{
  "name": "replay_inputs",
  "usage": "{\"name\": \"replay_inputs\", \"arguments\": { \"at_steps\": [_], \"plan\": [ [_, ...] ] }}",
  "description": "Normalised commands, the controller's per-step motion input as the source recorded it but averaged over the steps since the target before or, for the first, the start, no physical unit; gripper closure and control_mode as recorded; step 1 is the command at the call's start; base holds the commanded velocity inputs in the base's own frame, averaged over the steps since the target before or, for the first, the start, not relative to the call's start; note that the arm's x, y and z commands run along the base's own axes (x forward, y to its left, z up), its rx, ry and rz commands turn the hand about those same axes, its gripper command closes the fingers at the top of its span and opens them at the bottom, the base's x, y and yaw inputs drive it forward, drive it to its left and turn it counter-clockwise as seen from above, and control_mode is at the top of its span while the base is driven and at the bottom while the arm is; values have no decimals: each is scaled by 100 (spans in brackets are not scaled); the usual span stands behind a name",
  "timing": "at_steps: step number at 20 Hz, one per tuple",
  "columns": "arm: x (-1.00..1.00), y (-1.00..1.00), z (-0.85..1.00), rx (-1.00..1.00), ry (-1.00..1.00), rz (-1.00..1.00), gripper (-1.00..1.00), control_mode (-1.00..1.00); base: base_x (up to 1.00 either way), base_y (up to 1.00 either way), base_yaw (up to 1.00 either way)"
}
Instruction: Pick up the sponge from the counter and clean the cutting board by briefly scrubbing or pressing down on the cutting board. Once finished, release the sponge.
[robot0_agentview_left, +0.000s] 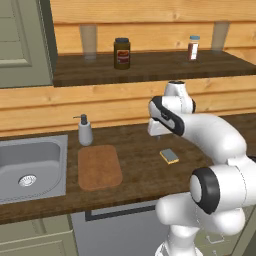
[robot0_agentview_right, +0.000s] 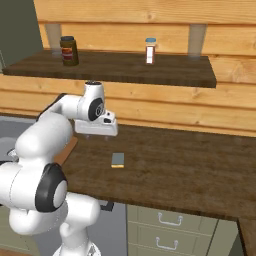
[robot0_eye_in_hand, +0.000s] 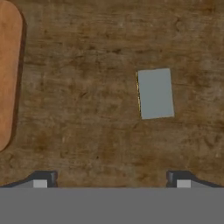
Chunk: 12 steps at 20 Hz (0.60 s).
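Note:
The sponge (robot0_agentview_left: 169, 156) (robot0_agentview_right: 118, 160) lies flat on the dark wooden counter (robot0_agentview_left: 140, 170), its grey-blue top up and a thin yellow edge showing. In the hand view the sponge (robot0_eye_in_hand: 155, 93) sits right of centre, ahead of the fingertips. The reddish-brown cutting board (robot0_agentview_left: 99, 167) (robot0_eye_in_hand: 8, 74) lies to the sponge's left, next to the sink. My gripper (robot0_agentview_left: 156, 134) (robot0_agentview_right: 90, 135) (robot0_eye_in_hand: 111, 180) hangs above the counter between board and sponge. It is open, fingers wide apart, and holds nothing.
A steel sink (robot0_agentview_left: 30, 167) is set into the counter at the left. A soap dispenser (robot0_agentview_left: 85, 131) stands just behind the board. A higher shelf (robot0_agentview_left: 150, 67) carries a dark jar (robot0_agentview_left: 121, 53) and a small shaker (robot0_agentview_left: 193, 48).

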Motion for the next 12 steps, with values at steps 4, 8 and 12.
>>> {"name": "replay_inputs", "arguments": {
  "at_steps": [4, 8, 12],
  "plan": [
    [25, -6, -47, -4, 0, 0, -100, -100, 0, 0, 0],
    [4, 0, -61, -13, 0, 0, -100, -100, 0, 0, 0],
    [3, -8, -47, -4, 0, 0, -100, -100, 0, 0, 0]
  ]
}}
